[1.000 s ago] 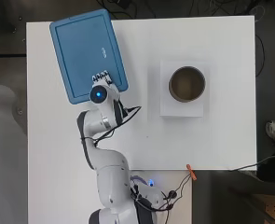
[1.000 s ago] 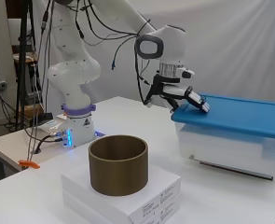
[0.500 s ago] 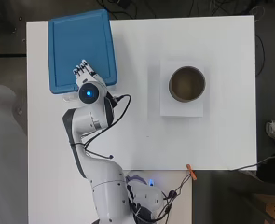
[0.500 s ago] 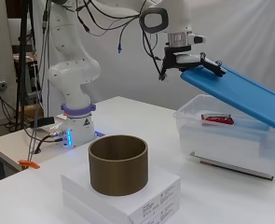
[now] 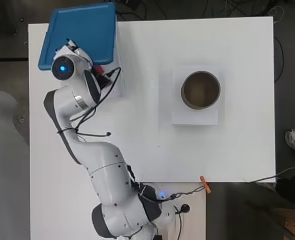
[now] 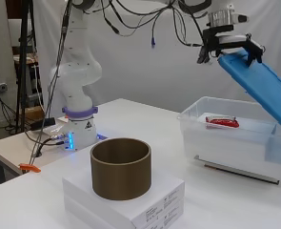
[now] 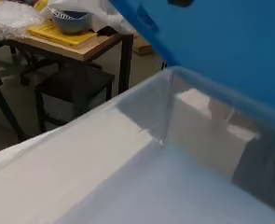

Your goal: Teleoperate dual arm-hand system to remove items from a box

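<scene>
In one clear box (blue lid tilted up): one red item.

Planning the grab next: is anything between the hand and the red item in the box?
Yes. The hand holds the blue lid, tilted above the clear box. The lid hangs over the red item.

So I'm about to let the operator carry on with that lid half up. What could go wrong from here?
The blue lid is tilted steeply, held only at its top edge by the robot hand; its lower end looks to rest at the clear box. It might slip from the fingers and drop back onto the red item inside. Swinging it further could also drag or tip the box, which sits near the table corner.
</scene>
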{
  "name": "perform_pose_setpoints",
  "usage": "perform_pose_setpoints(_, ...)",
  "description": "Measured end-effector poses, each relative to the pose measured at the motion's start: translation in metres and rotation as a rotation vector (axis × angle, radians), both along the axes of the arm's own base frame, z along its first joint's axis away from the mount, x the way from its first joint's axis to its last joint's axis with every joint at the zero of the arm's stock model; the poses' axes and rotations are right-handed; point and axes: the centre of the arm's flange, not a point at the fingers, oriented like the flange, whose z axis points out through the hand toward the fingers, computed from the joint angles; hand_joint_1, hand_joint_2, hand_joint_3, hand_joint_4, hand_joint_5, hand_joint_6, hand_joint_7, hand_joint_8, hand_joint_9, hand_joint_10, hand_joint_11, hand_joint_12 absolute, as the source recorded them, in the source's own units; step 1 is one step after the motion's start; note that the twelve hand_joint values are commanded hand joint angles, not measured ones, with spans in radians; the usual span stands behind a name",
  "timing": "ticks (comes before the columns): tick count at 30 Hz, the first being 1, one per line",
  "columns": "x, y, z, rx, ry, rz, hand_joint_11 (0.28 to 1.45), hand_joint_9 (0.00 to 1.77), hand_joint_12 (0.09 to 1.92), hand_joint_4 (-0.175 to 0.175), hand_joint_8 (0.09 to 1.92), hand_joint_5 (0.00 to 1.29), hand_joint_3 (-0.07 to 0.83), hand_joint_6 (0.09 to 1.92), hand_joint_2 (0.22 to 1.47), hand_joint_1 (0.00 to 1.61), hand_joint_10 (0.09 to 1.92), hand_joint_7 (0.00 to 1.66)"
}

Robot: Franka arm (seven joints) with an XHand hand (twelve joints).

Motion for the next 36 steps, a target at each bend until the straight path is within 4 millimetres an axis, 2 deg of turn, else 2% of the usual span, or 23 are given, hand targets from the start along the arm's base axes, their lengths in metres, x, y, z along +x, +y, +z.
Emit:
perform_pose_setpoints(1, 0.005, 0.010, 0.010, -0.012, -0.037, 0.041, 0.62, 1.01, 0.87, -0.164, 1.25, 0.54, -0.001, 1.48, 1.20, 1.35, 1.14, 0.80)
perform_pose_setpoints(2, 0.008, 0.021, 0.009, -0.025, -0.068, 0.090, 0.61, 0.95, 1.00, -0.145, 1.36, 0.53, 0.005, 1.52, 1.22, 1.33, 1.23, 0.75)
perform_pose_setpoints(4, 0.005, 0.041, -0.011, -0.053, -0.081, 0.178, 0.58, 0.85, 1.18, -0.122, 1.54, 0.47, 0.008, 1.59, 1.27, 1.31, 1.40, 0.66)
perform_pose_setpoints(7, -0.018, 0.079, -0.056, -0.157, -0.053, 0.343, 0.57, 0.86, 1.01, -0.138, 1.55, 0.48, 0.001, 1.54, 1.27, 1.32, 1.37, 0.67)
perform_pose_setpoints(8, -0.023, 0.086, -0.065, -0.184, -0.038, 0.368, 0.57, 0.85, 1.01, -0.143, 1.55, 0.48, 0.001, 1.51, 1.27, 1.32, 1.41, 0.67)
perform_pose_setpoints(9, -0.029, 0.097, -0.070, -0.200, -0.024, 0.388, 0.57, 0.83, 1.05, -0.128, 1.55, 0.50, 0.001, 1.50, 1.28, 1.25, 1.44, 0.70)
perform_pose_setpoints(11, -0.033, 0.118, -0.056, -0.190, -0.044, 0.400, 0.58, 0.86, 1.25, -0.148, 1.56, 0.51, 0.002, 1.47, 1.30, 1.18, 1.54, 0.75)
perform_pose_setpoints(12, -0.035, 0.128, -0.045, -0.183, -0.072, 0.403, 0.67, 0.97, 1.47, -0.034, 1.69, 0.51, 0.009, 1.57, 1.33, 1.01, 1.69, 0.83)
perform_pose_setpoints(13, -0.038, 0.136, -0.032, -0.176, -0.107, 0.404, 0.81, 1.12, 1.67, 0.060, 1.80, 0.55, 0.007, 1.71, 1.34, 0.88, 1.79, 0.93)
perform_pose_setpoints(14, -0.043, 0.145, -0.017, -0.166, -0.149, 0.409, 0.92, 1.22, 1.79, 0.117, 1.87, 0.59, -0.003, 1.81, 1.33, 0.88, 1.86, 1.00)
perform_pose_setpoints(15, -0.052, 0.157, -0.008, -0.156, -0.176, 0.430, 0.99, 1.27, 1.86, 0.147, 1.91, 0.61, -0.010, 1.86, 1.31, 0.92, 1.89, 1.04)
perform_pose_setpoints(16, -0.064, 0.170, -0.006, -0.149, -0.182, 0.458, 1.03, 1.30, 1.89, 0.162, 1.92, 0.63, -0.014, 1.89, 1.30, 0.96, 1.91, 1.06)
perform_pose_setpoints(18, -0.092, 0.197, -0.014, -0.135, -0.144, 0.520, 1.07, 1.32, 1.91, 0.173, 1.92, 0.66, -0.016, 1.92, 1.28, 1.01, 1.92, 1.08)
perform_pose_setpoints(22, -0.134, 0.237, -0.058, -0.138, -0.022, 0.601, 1.11, 1.35, 1.92, 0.175, 1.92, 0.71, -0.009, 1.92, 1.26, 1.03, 1.92, 1.09)
perform_pose_setpoints(24, -0.164, 0.254, -0.068, -0.128, 0.023, 0.682, 1.12, 1.36, 1.92, 0.175, 1.92, 0.72, -0.006, 1.92, 1.25, 1.04, 1.92, 1.10)
perform_pose_setpoints(26, -0.218, 0.274, -0.054, -0.082, 0.046, 0.806, 1.13, 1.37, 1.92, 0.175, 1.92, 0.72, -0.005, 1.92, 1.25, 1.03, 1.92, 1.11)
perform_pose_setpoints(28, -0.276, 0.284, -0.015, -0.026, 0.018, 0.925, 1.14, 1.37, 1.92, 0.175, 1.92, 0.70, -0.004, 1.92, 1.24, 1.03, 1.92, 1.11)
perform_pose_setpoints(30, -0.327, 0.273, 0.034, 0.024, -0.039, 1.005, 1.15, 1.38, 1.92, 0.175, 1.92, 0.69, -0.002, 1.92, 1.25, 1.04, 1.92, 1.11)
perform_pose_setpoints(31, -0.348, 0.251, 0.069, 0.049, -0.087, 1.003, 1.15, 1.37, 1.92, 0.175, 1.92, 0.69, -0.002, 1.92, 1.24, 1.05, 1.92, 1.10)
perform_pose_setpoints(32, -0.354, 0.229, 0.094, 0.057, -0.122, 0.965, 1.15, 1.37, 1.92, 0.175, 1.92, 0.68, -0.002, 1.92, 1.24, 1.06, 1.92, 1.09)
perform_pose_setpoints(33, -0.351, 0.209, 0.109, 0.036, -0.130, 0.906, 1.14, 1.36, 1.92, 0.175, 1.92, 0.68, -0.005, 1.92, 1.24, 1.09, 1.92, 1.08)
perform_pose_setpoints(36, -0.343, 0.186, 0.126, -0.041, -0.060, 0.810, 1.14, 1.32, 1.92, 0.175, 1.92, 0.68, -0.010, 1.92, 1.20, 1.11, 1.92, 1.01)
